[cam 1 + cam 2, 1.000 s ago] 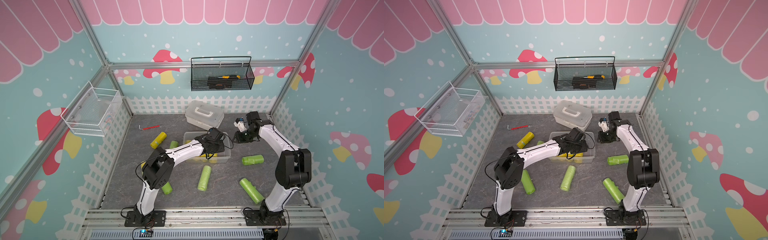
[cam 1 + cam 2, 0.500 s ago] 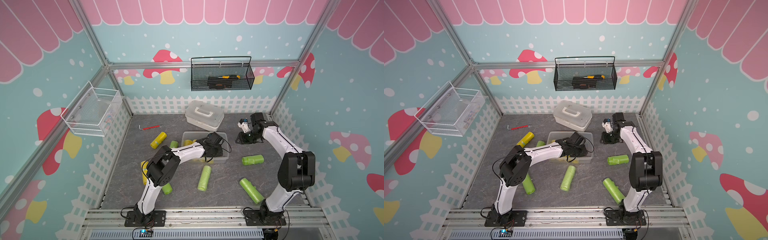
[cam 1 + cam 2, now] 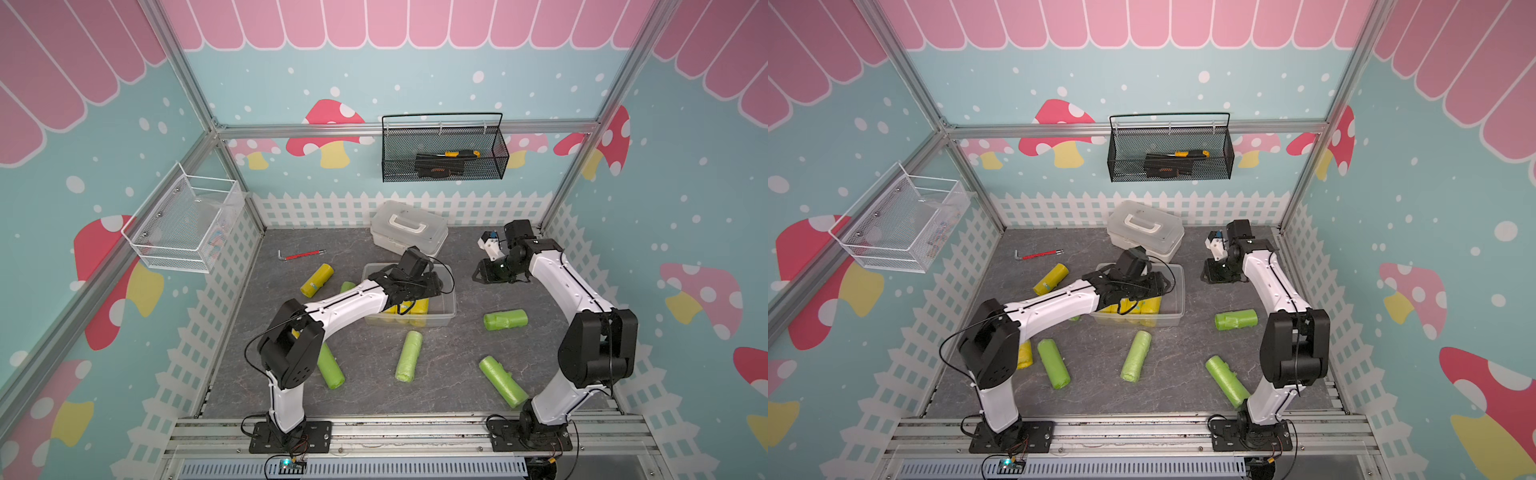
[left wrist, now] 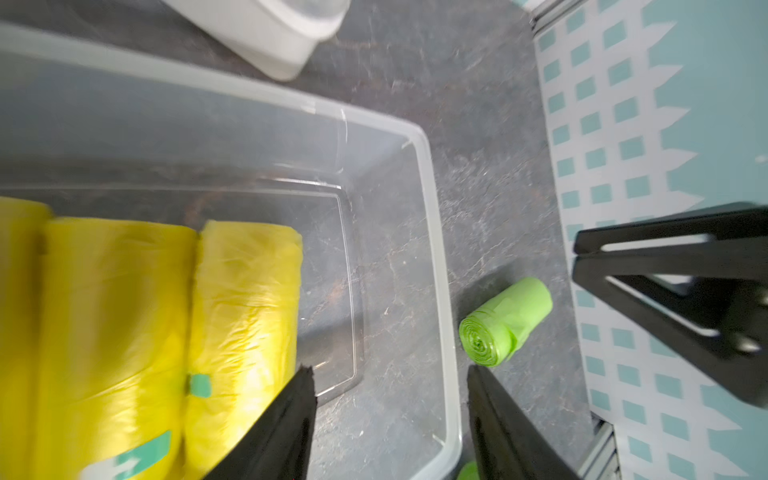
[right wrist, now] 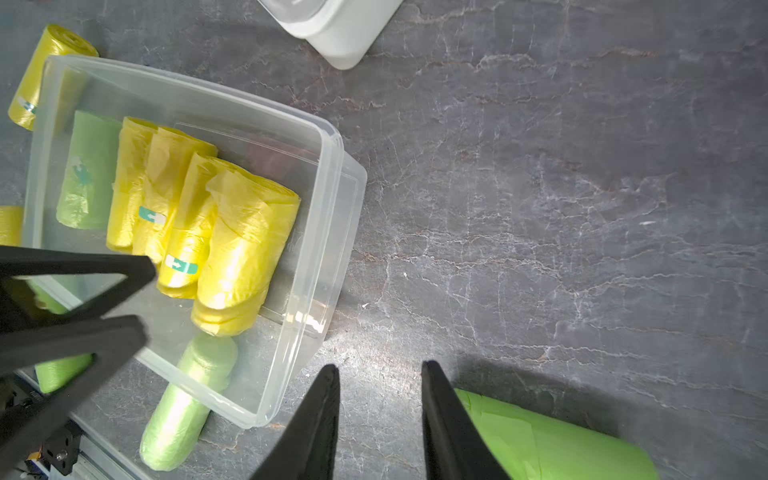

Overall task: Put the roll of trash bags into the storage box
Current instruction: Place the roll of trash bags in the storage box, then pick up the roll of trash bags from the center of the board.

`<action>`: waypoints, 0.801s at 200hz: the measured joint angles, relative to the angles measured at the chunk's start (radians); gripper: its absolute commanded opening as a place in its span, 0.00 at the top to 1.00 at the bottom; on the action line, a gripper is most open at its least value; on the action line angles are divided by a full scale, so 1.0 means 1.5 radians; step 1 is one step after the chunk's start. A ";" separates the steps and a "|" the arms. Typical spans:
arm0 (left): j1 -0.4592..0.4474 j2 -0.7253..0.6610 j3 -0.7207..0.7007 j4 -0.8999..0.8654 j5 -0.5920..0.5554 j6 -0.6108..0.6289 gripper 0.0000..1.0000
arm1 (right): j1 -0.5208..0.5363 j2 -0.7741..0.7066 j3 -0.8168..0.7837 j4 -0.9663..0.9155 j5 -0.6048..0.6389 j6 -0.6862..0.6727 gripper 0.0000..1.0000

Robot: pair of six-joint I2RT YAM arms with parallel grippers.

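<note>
grey tabletop (image 3: 453,386): left gripper (image 4: 389,370) above the storage box (image 4: 440,249), jaws apart, empty, yellow roll (image 4: 245,299) in the box just beside it. right gripper (image 5: 381,365) barely parted, empty. both top views half-hide that roll under the left arm (image 3: 345,305).

Closed in by teal walls (image 3: 415,83), pink scallops (image 3: 374,25) on top, red mushrooms (image 3: 328,124) and a low white picket fence (image 3: 324,210). Floored with a dark grey marbled surface (image 3: 453,368). Hung with a black wire basket (image 3: 399,166) upper centre, a white mesh basket (image 3: 166,224) at left.
</note>
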 measured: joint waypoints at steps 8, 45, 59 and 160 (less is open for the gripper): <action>0.024 -0.030 -0.011 -0.006 0.004 0.012 0.38 | 0.000 -0.007 0.000 -0.001 0.000 -0.001 0.64; 0.187 -0.136 -0.017 -0.113 -0.007 0.102 0.35 | 0.000 -0.031 0.000 -0.009 -0.001 -0.011 0.63; 0.242 -0.161 -0.018 -0.164 -0.035 0.143 0.33 | 0.000 -0.034 0.000 -0.010 -0.003 -0.014 0.63; 0.416 -0.010 0.009 -0.357 -0.154 0.416 0.27 | 0.000 -0.034 -0.030 -0.008 -0.036 -0.027 0.61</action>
